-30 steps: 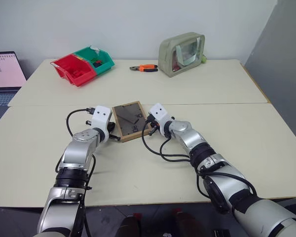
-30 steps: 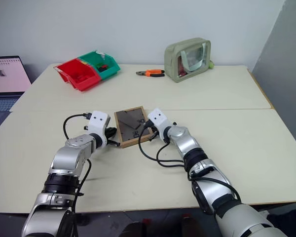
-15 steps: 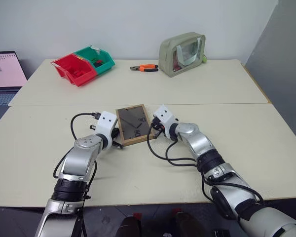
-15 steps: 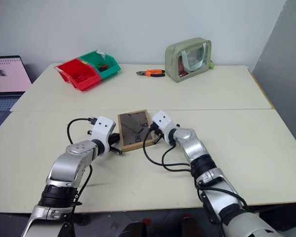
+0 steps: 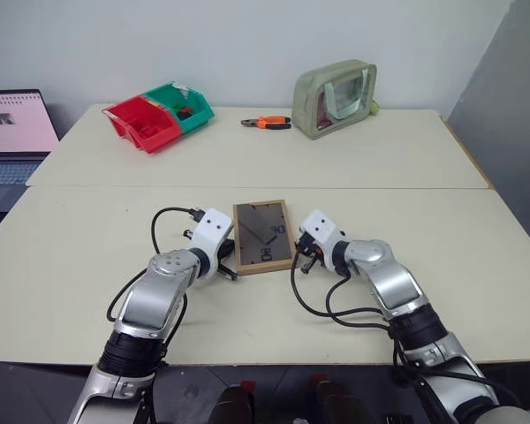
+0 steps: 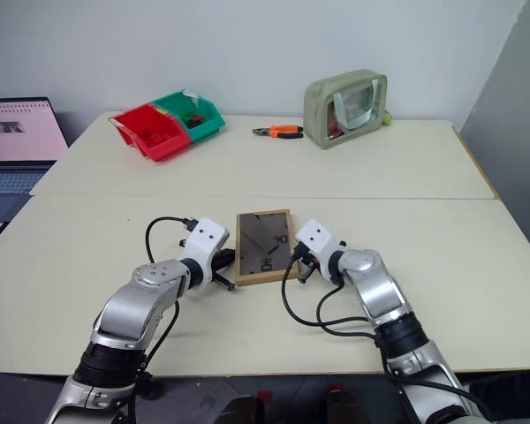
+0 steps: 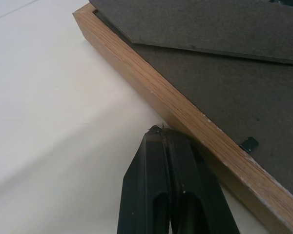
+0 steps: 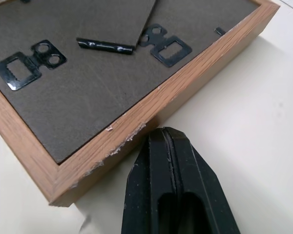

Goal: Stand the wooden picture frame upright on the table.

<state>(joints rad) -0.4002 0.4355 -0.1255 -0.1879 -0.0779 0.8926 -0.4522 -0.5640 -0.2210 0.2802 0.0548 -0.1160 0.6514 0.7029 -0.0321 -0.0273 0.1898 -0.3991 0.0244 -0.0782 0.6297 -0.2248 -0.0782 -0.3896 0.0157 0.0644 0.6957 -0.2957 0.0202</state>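
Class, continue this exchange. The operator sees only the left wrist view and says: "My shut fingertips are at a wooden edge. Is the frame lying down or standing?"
Observer: The wooden picture frame lies flat on the table, back panel up.
Operator: Where is the other gripper?
Observer: The right gripper, also shut, is at the frame's opposite long edge, near a corner.
Operator: Is anything nearby in the way?
Observer: No. The pliers, pouch and red bin sit along the far edge, well apart from the frame.
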